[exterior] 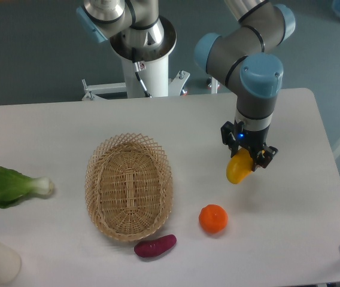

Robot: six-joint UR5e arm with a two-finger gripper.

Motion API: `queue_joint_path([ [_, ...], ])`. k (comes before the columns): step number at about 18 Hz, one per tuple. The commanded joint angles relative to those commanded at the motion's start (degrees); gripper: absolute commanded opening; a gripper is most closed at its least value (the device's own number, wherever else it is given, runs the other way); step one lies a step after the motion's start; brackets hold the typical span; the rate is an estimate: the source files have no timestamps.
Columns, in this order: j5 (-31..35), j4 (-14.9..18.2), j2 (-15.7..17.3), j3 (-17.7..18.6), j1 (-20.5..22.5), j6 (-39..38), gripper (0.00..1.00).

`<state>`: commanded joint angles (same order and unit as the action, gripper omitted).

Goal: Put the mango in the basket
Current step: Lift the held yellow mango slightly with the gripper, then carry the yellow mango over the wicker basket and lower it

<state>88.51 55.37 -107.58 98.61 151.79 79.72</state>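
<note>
1. The gripper (246, 156) is seen clamped on the mango (238, 168), whose yellow body projects below and slightly left of the fingers.
2. The mango is held above the table (50, 128), apart from the other produce.
3. The basket (129, 186) is found well to the left of the gripper and a little lower in view, with nothing visible inside it.
4. An orange (213, 218) is placed below the gripper, slightly to its left.
5. A sweet potato (155, 246) lies lower and further left, touching the basket's near rim.
6. A leafy green vegetable (11, 186) is set far left of the gripper, beyond the basket.
</note>
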Motion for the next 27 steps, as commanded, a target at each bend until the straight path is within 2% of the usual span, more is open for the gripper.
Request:
queue_joint_path([
  [15, -0.53, 0.35, 0.09, -0.09, 0.09, -0.35, 0.37],
  [20, -3.77, 0.53, 0.61, 0.00, -0.35, -1.05, 0.36],
  [27, -4.31, 0.44, 0.53, -0.62, -5.79, -10.01, 0.36],
])
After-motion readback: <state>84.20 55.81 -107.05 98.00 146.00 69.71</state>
